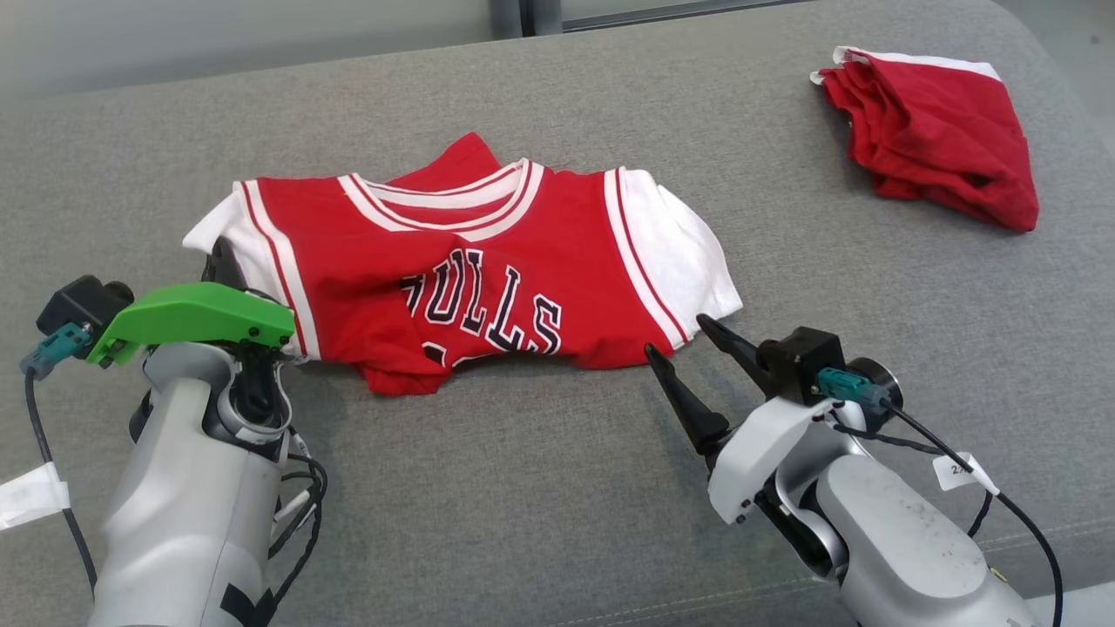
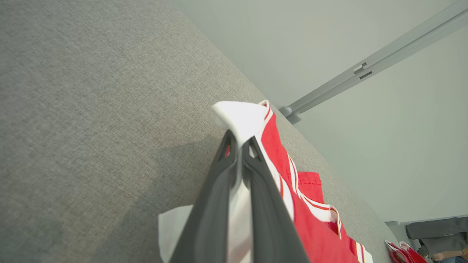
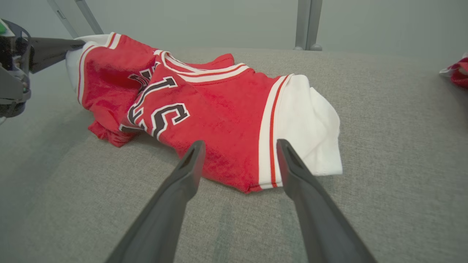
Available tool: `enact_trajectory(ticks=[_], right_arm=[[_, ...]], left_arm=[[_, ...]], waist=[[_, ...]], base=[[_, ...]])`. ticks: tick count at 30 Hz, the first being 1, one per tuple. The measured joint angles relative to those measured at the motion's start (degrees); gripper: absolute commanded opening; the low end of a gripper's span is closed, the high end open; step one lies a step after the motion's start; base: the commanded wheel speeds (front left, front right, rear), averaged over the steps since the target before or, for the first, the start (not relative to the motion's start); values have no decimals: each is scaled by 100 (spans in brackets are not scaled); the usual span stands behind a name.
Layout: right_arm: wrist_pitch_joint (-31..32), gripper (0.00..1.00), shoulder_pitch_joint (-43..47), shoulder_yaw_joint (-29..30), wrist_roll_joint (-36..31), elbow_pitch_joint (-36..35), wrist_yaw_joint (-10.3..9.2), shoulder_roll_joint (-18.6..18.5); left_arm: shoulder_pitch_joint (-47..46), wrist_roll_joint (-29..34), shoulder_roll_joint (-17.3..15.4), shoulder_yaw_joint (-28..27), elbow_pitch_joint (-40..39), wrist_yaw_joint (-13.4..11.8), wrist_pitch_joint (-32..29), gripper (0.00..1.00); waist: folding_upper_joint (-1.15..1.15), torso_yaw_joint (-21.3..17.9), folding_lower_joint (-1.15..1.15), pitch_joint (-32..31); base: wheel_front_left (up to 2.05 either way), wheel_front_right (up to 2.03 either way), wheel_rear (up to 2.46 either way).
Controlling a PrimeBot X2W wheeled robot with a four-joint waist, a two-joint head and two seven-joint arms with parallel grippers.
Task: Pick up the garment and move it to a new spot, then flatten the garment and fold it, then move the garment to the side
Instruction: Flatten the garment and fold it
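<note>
**Q:** What does the left of the figure show?

**A:** The left claw (image 2: 239, 142), closed tight on the white sleeve (image 2: 243, 117) of the shirt (image 1: 488, 279). The cloth is pinched flat between both fingers.

**Q:** And the shirt itself?

**A:** It lies face up in the middle of the grey woven cushion (image 1: 540, 488). It is a red knit with white sleeves, striped trim and dark block letters. The lower half is bunched and creased.

**Q:** How will it handle?

**A:** Probably as light, limp cloth. It should sag and drag rather than keep its shape, and one layer may slip from a shallow pinch. Sleeve edges and hem corners look like the best holds.

**Q:** The right side?

**A:** The right claw (image 1: 675, 333) is spread wide and holds nothing. Its tips are just beside the hem corner (image 3: 256, 186), below the other sleeve (image 1: 679, 252). Well apart, at far right, lies a crumpled red cloth (image 1: 941, 139).
</note>
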State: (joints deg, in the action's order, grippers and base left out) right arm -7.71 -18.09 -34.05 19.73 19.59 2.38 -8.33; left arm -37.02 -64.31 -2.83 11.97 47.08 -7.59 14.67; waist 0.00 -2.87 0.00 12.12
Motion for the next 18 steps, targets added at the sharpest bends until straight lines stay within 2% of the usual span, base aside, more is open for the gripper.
enact_trajectory(ticks=[5, 8, 11, 18], right_arm=[[178, 100, -7, -30, -10, 432, 27, -22], [179, 100, -102, 218, -7, 626, -38, -69], [177, 100, -374, 489, 34, 732, -152, -127], [330, 100, -1084, 722, 135, 949, -146, -243]], left_arm=[[-16, 353, 65, 7, -380, 0, 0, 0], [-16, 560, 89, 66, -527, 0, 0, 0], [-15, 630, 152, 109, -594, 0, 0, 0], [-6, 818, 171, 259, -714, 9, 0, 0]], waist=[[0, 212, 0, 74], [0, 334, 0, 130], [0, 462, 0, 192], [0, 748, 0, 373]], base=[[0, 0, 0], [0, 0, 0], [0, 0, 0], [0, 0, 0]])
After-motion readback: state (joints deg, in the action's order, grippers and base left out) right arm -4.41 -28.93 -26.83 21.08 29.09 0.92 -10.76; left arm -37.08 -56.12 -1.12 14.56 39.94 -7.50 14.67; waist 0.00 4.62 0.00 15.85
